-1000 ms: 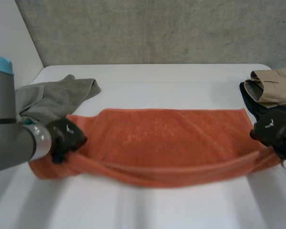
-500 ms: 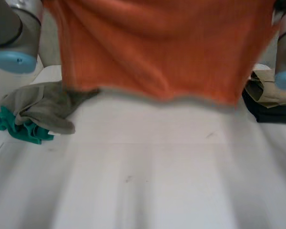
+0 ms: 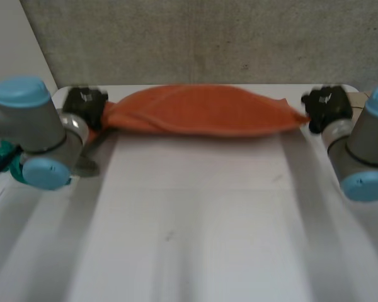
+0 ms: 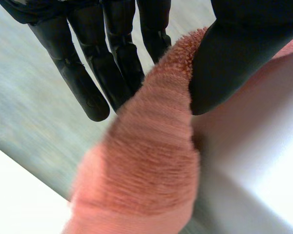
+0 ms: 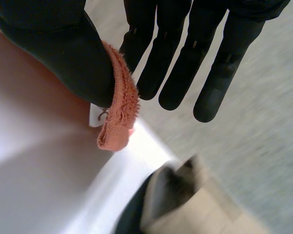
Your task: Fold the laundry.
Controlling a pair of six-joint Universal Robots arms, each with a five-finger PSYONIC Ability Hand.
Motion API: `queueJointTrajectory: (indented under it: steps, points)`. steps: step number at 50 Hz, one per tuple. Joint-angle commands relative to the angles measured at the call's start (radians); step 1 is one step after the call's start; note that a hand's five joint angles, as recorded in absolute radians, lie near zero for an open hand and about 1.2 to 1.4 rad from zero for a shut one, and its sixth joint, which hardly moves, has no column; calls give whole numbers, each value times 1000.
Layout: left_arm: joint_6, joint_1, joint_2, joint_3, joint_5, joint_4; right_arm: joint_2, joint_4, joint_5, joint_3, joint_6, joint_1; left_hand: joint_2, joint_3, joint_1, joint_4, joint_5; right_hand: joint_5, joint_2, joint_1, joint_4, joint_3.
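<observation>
Now holds a long rust-orange terry towel (image 3: pixel 205 112) stretched sideways between both hands, spread into a broad, billowing sheet. Pinches the towel's left end with the black left hand (image 3: pixel 85 104); seen along the left wrist, presses the thumb (image 4: pixel 234 58) into the looped pile, with the straight fingers (image 4: pixel 83 73) on the towel's other side. Clamps the towel's right end with the black right hand (image 3: pixel 326 104) in like manner, thumb (image 5: pixel 58 48) squeezing a thin hemmed edge against the straight fingers (image 5: pixel 185 63), with a small white tag (image 5: pixel 95 114) just beside that edge. Carries the towel low over the far part of the white table (image 3: pixel 195 214); cannot tell whether touching it. Has a teal cloth (image 3: pixel 0 160) near the towel's left end, beside the left arm. Has a folded beige garment (image 5: pixel 210 209) lying on a dark garment (image 5: pixel 134 217) just beyond the towel's right end.
</observation>
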Motion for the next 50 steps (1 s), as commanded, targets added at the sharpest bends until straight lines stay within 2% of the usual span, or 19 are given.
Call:
queueJointTrajectory:
  steps: [1, 4, 10, 21, 31, 38, 46, 50]
  points:
    - [87, 5, 23, -164, 37, -92, -1, 33, -19, 114, -58, -17, -34, -31, -15, -35, -8, 211, 216, 249, 200, 207]
    - [113, 9, 39, -170, 31, -134, -9, 33, -21, 123, -61, -23, -310, -307, -291, -311, -284, 211, 216, 249, 200, 207]
    - [112, 31, 77, -135, 13, -171, -21, 33, -23, 123, -62, -29, -543, -539, -523, -543, -516, 211, 216, 249, 200, 207]
    - [64, 68, 70, -67, 10, -224, -26, 33, -18, 134, -66, -28, -549, -545, -530, -549, -523, 211, 216, 249, 200, 207]
    - [20, 74, 96, -98, 30, -414, -15, 33, -16, 128, -75, -43, -508, -504, -489, -508, -481, 211, 216, 249, 200, 207]
    - [-23, 78, 122, -169, 79, -393, -7, 33, -16, 126, -85, -42, -534, -530, -515, -534, -508, 211, 216, 249, 200, 207]
    - [-20, 66, 60, -156, 54, -327, -10, 33, -13, 136, -82, -32, -528, -525, -509, -529, -502, 211, 216, 249, 200, 207]
    - [-17, 48, 17, -120, 36, -313, -15, 33, -13, 140, -81, -36, -449, -446, -430, -449, -423, 211, 216, 249, 200, 207]
